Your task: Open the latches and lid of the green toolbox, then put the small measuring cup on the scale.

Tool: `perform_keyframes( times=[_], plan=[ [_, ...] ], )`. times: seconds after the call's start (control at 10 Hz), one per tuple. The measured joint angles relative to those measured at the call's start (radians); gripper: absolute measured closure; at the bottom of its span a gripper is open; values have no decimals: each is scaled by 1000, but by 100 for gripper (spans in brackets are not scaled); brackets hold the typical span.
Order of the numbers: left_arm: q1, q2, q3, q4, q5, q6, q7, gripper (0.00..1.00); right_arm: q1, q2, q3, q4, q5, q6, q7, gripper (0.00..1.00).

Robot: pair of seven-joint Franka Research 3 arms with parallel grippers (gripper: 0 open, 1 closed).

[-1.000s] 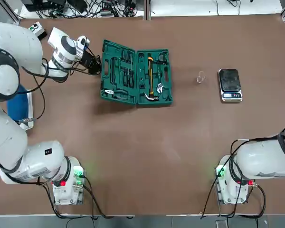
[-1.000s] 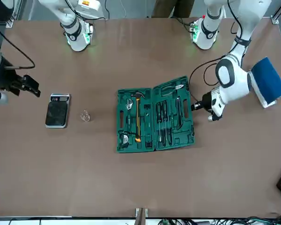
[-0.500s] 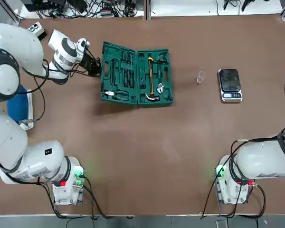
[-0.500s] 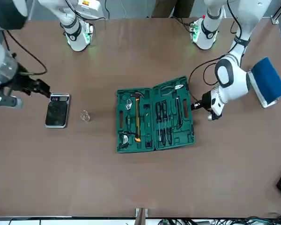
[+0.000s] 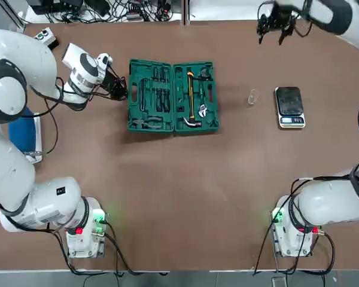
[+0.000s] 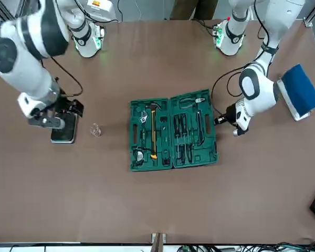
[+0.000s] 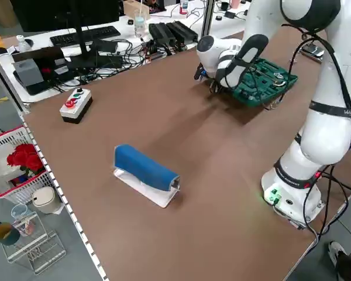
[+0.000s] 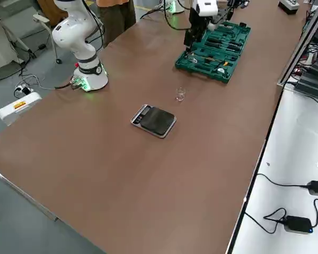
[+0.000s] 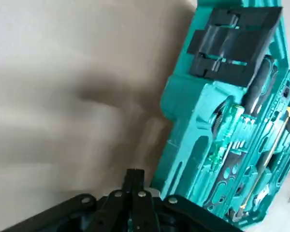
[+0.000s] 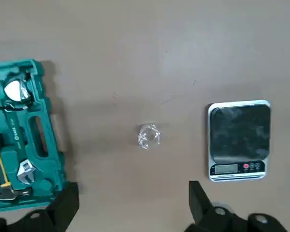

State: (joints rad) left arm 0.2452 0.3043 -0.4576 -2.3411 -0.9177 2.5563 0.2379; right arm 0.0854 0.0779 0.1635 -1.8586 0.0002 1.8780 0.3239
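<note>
- I have the toolbox (image 5: pixel 134 72) lying open on the brown table (image 5: pixel 167 179), its two green halves spread side by side, the lid opened out flat.
- In its trays I can see a yellow-handled hammer (image 5: pixel 190 95), an adjustable wrench (image 5: pixel 202 110) and a set of screwdrivers (image 6: pixel 183 139). I can't make out the latches well enough to describe them.
- My left gripper (image 9: pixel 135 175) is just beside the toolbox's outer edge on the robot's left, fingers clenched together with nothing between them. I can't tell whether it touches the case.
- My right gripper (image 10: pixel 133 193) is up above the table, over the area of the measuring cup and scale. Its fingers are spread wide, released and empty.
- The small clear measuring cup (image 5: pixel 253 97) sits on the table between the toolbox and the scale, apart from both.
- The digital scale (image 5: pixel 290 107) lies flat to the robot's right of the cup, its black platform bare.
- Over on the robot's left I have a blue pad on a white base (image 7: pixel 145 168), and farther across the table a button box (image 7: pixel 76 105).
- A person's legs (image 6: pixel 194 9) show behind the robot's side of the table.
</note>
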Motion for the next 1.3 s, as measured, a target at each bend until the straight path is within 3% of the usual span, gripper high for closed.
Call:
perform_keyframes(
  times=[0.3, 0.7, 1.3],
  plan=[
    [-9, 59, -4, -1, 0, 87, 1, 99, 8, 0, 1, -208, 0, 230, 0, 0],
    [-12, 107, -5, 2, 0, 148, 7, 99, 8, 18, 1, -353, 0, 435, 0, 0],
    [-6, 100, -5, 4, 40, 148, 6, 99, 15, 163, 1, -381, 0, 602, 57, 3]
  ],
)
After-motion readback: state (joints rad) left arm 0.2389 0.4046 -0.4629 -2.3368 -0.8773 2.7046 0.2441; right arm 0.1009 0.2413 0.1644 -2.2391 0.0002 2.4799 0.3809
